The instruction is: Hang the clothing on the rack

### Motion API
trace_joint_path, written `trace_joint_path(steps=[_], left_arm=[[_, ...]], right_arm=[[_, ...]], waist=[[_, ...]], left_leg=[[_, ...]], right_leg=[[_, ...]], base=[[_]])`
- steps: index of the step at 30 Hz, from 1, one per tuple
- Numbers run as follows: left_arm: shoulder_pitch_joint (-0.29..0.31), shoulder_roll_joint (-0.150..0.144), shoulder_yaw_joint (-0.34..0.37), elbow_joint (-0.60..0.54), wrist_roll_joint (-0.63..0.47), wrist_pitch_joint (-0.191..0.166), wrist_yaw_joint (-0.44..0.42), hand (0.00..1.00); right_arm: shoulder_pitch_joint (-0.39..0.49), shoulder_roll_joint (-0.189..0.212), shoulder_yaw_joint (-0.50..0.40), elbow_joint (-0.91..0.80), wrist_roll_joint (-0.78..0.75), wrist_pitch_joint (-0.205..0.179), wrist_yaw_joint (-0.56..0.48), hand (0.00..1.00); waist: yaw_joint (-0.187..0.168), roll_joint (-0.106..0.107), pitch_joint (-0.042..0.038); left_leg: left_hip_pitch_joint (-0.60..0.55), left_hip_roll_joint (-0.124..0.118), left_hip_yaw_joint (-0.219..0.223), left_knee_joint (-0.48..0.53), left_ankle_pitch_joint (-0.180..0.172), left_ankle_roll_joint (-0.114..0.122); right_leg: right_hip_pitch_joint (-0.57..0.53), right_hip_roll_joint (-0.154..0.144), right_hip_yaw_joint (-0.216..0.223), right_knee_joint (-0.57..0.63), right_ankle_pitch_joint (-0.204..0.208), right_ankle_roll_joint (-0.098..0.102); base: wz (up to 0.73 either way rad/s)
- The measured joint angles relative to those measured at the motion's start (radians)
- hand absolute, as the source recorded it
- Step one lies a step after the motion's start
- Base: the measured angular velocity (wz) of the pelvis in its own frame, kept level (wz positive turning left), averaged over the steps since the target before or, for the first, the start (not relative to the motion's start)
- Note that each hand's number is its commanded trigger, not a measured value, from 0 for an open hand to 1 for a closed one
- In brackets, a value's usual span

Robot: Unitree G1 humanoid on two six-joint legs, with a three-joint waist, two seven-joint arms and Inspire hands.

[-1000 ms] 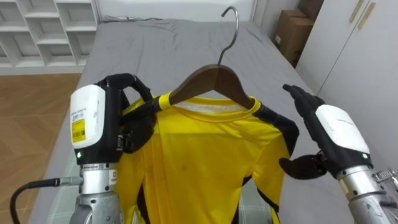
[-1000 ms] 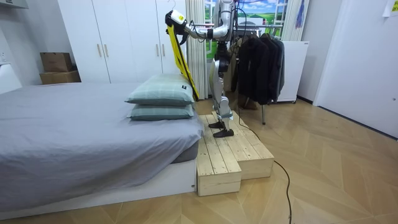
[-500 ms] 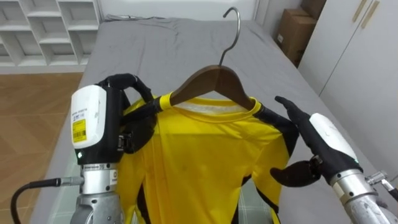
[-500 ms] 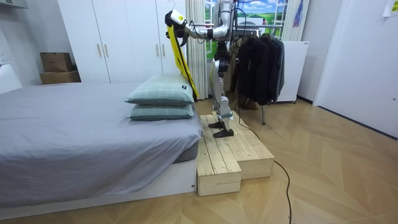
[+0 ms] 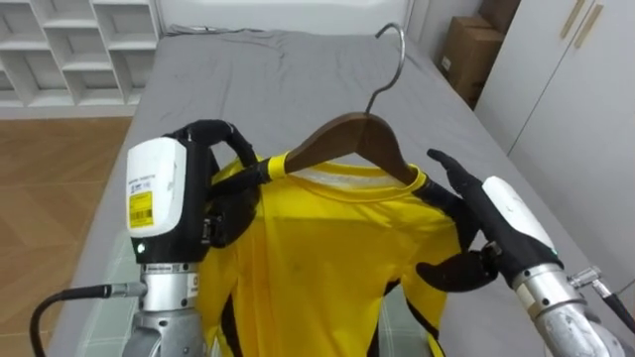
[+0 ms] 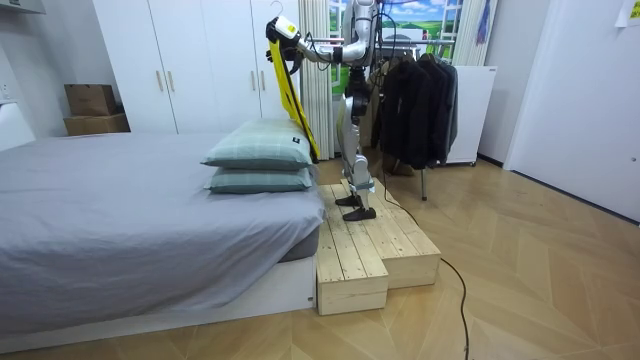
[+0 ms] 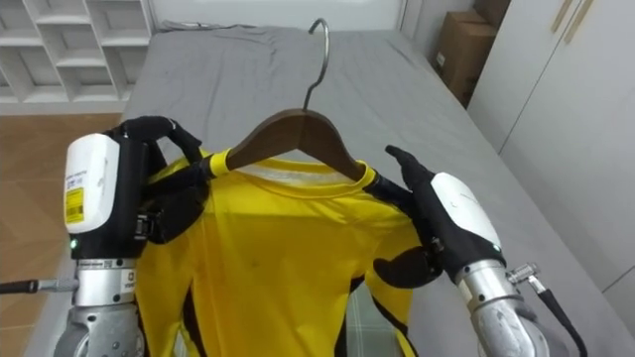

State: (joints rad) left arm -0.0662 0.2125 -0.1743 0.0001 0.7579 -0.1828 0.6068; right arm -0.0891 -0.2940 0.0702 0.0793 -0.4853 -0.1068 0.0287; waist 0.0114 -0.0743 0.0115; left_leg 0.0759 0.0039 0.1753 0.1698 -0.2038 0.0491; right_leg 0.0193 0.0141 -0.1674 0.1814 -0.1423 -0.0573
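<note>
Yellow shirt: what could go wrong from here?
The left hand alone grips the wooden hanger, at one end; it could tip and shed the yellow shirt.
The open right hand at the shirt's shoulder could push the fabric off.
The robot stands on a raised wooden platform; turning toward the hanging dark clothes risks a misstep.

**Bedroom surroundings**

A grey bed [image 5: 288, 74] is stretching away in the eye views. In the room view, two pale green pillows [image 6: 258, 152] are lying stacked at one end. A stepped wooden platform [image 6: 365, 250] is sitting on the floor [image 6: 520, 285] against that end. White shelves [image 5: 69, 45] are standing left of the bed. Cardboard boxes [image 5: 466, 55] are resting to the right, beside white wardrobe doors [image 5: 571, 89].
</note>
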Motion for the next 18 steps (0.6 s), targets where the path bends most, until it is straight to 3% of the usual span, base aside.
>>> trace_joint_path(steps=[7,18], left_arm=[[0.0,-0.002,-0.01,0.0,-0.001,-0.001,-0.049,1.0],[0.0,-0.015,-0.033,0.003,-0.001,-0.016,-0.048,1.0]], right_arm=[[-0.017,0.015,0.026,0.0,-0.034,-0.003,-0.008,0.0],[-0.033,0.038,0.024,0.066,-0.192,-0.049,-0.211,0.0]], waist=[[-0.001,0.0,0.0],[-0.009,0.007,0.0046]], left_leg=[[-0.003,-0.001,-0.016,0.003,0.0,0.0],[-0.01,0.0,-0.023,0.009,0.0,0.0]], right_leg=[[0.009,-0.001,-0.009,-0.011,0.0,0.0],[0.011,0.0,-0.016,-0.012,0.0,0.0]], base=[[0.05],[0.02]])
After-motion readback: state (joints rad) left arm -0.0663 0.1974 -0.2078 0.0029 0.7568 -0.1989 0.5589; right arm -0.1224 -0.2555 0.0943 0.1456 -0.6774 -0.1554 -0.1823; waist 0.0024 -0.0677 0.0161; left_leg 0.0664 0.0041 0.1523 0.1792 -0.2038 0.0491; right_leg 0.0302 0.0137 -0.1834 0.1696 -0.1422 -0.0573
